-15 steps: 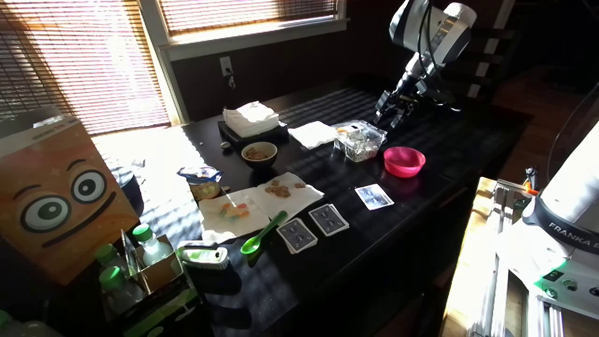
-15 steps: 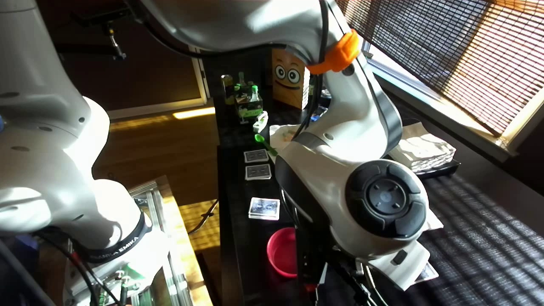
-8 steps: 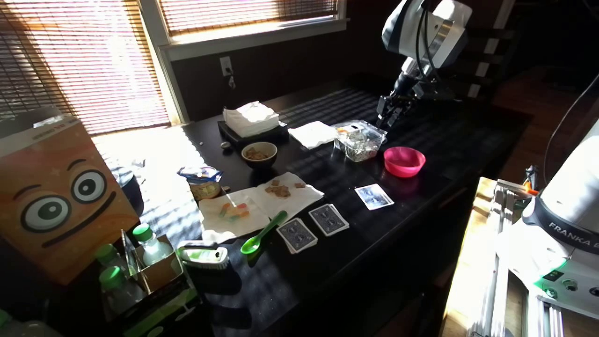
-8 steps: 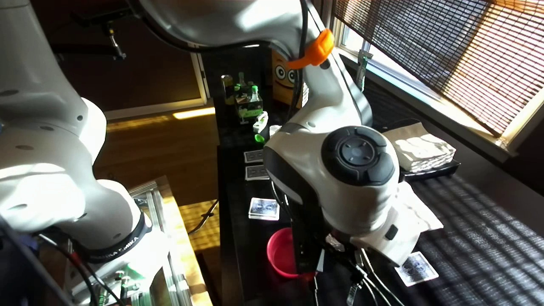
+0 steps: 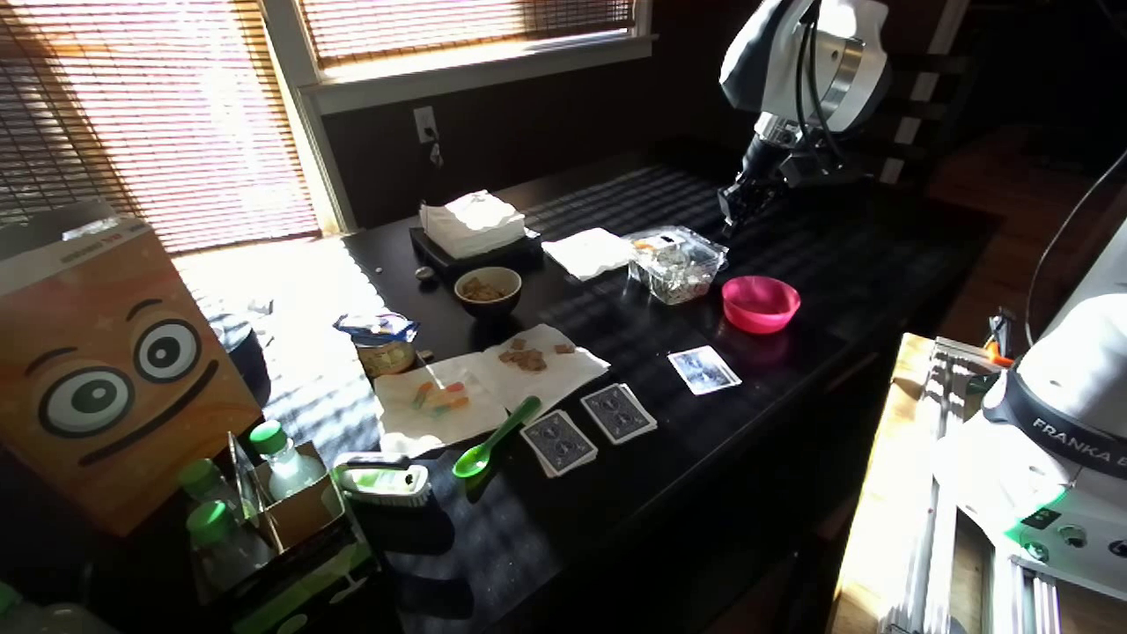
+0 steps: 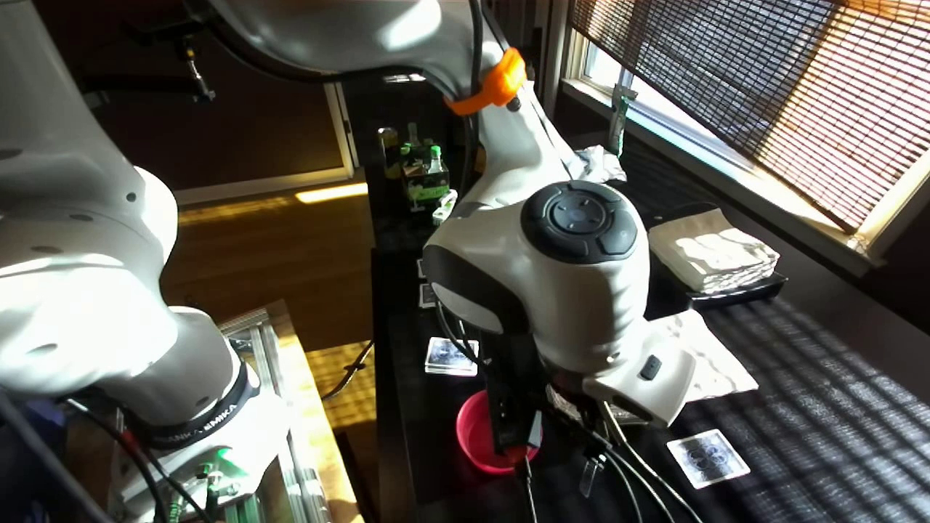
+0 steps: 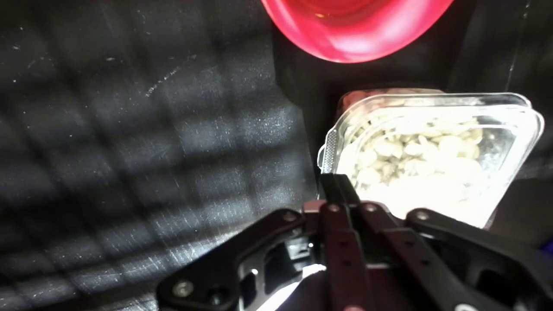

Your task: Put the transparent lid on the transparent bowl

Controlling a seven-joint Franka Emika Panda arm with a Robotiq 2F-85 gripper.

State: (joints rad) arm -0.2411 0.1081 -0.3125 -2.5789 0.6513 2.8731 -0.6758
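Note:
The transparent bowl (image 5: 680,283), filled with pale nut-like pieces, stands on the dark table beside the pink bowl. Over it shows the transparent lid (image 7: 503,114), a clear squarish cover with rounded corners. Sun glare washes out much of it, and I cannot tell whether it sits pressed down all round. My gripper (image 7: 338,176) is shut with its fingertips together and nothing between them. In the wrist view the tips overlap the ribbed edge of the clear container; an exterior view has the gripper (image 5: 727,225) just beyond its far corner, apart from it.
A pink bowl (image 5: 762,305) stands close to the clear container, with a white napkin (image 5: 590,254) on its opposite side. Playing cards (image 5: 704,370) lie toward the table's edge. A dark bowl with snacks (image 5: 488,292) and a napkin stack (image 5: 474,223) are farther off.
My gripper's jaws stood apart a second ago and have come together. In an exterior view the arm has swung left and upward, uncovering a card and more of the white napkin.

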